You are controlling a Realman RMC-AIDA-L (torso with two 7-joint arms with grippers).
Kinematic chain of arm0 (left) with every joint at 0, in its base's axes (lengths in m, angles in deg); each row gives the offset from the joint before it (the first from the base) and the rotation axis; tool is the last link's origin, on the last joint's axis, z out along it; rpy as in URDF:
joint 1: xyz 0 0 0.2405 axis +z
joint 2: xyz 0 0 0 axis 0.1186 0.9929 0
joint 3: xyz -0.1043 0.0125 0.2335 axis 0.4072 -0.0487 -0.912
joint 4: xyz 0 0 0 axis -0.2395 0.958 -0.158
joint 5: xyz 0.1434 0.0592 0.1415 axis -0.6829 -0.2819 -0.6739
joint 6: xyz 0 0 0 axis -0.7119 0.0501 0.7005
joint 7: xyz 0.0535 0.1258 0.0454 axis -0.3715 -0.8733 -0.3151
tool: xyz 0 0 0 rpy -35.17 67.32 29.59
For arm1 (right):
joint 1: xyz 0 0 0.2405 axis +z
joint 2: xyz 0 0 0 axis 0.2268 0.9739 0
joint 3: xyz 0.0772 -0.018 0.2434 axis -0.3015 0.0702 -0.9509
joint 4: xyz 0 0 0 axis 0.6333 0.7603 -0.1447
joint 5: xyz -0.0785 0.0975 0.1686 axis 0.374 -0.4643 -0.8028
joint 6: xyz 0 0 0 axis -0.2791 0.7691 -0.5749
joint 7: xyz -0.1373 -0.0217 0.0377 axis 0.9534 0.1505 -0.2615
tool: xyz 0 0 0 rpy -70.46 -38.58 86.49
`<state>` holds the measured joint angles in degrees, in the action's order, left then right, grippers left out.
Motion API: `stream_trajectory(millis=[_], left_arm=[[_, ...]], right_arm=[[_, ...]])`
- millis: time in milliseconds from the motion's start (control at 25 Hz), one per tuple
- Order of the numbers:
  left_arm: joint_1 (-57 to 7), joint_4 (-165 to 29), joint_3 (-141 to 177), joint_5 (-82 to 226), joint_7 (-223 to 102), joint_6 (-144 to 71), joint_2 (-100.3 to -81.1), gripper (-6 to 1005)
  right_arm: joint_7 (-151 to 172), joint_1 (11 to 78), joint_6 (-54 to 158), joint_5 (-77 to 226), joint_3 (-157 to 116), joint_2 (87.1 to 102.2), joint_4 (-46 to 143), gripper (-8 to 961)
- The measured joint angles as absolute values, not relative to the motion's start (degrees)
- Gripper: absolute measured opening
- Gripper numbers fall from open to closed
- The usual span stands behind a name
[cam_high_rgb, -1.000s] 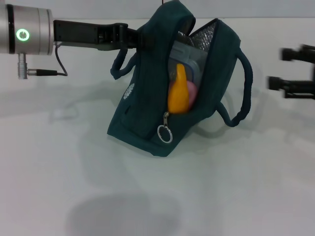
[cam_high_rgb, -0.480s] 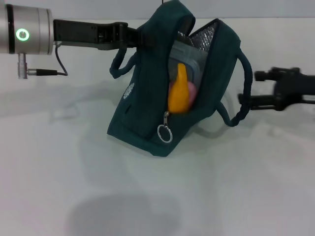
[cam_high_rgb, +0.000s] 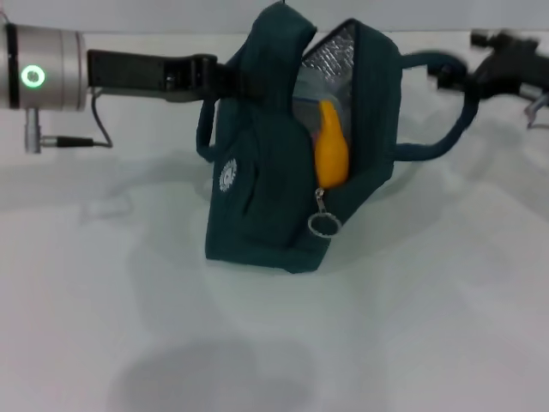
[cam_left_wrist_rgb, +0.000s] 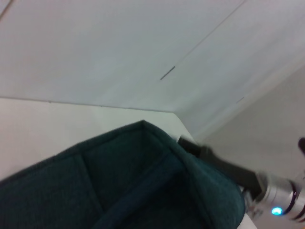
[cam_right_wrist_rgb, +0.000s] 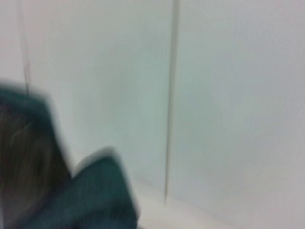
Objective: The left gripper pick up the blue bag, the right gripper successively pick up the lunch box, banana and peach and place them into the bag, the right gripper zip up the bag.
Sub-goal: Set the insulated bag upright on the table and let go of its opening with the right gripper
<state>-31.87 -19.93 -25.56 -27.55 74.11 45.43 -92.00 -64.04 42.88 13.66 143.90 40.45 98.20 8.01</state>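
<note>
The white table carries the blue bag, which stands upright near the middle of the head view, its base on the surface and its long axis running up and down. The bag's mouth is unzipped and faces the robot's right, gaping wide enough to show the silver lining inside. A yellow banana stands on end in the opening, its tip pointing up; the lunch box and peach cannot be made out from here.

The left gripper reaches in from the robot's left at the height of the bag's top, and its fingers are shut on the bag's upper left fabric. The right gripper is at the far right, against the bag's right-hand strap, which is stretched out sideways toward it; its fingers are open, not closed on that strap.

A round zipper ring hangs at the lower end of the opening.
</note>
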Motion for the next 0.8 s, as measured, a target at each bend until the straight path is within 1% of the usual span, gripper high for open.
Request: stream_trajectory(millis=[120,280,520,800], left_arm=[[-31.1,-20.0,-25.5,-27.4,73.9,47.1,-92.23,53],[-29.8,-20.1,-25.8,-25.7,73.4,49.3,-93.23,53],[-28.6,-21.9,-25.8,-21.2,73.2,54.4,-93.55,53],[-29.0,-27.2,-25.6,-20.9,70.9,54.6,-93.60,53]], right_arm=[[-51.8,38.8,8.7,126.6,40.9,98.18,6.9,858],[-35.4,32.5,-6.7,106.2,41.0,97.92,6.5,858],[-36.9,30.4,-12.1,105.6,41.0,97.31,4.1,858],[-45.6,31.5,-9.0,117.8,41.1,97.17,4.5,857]])
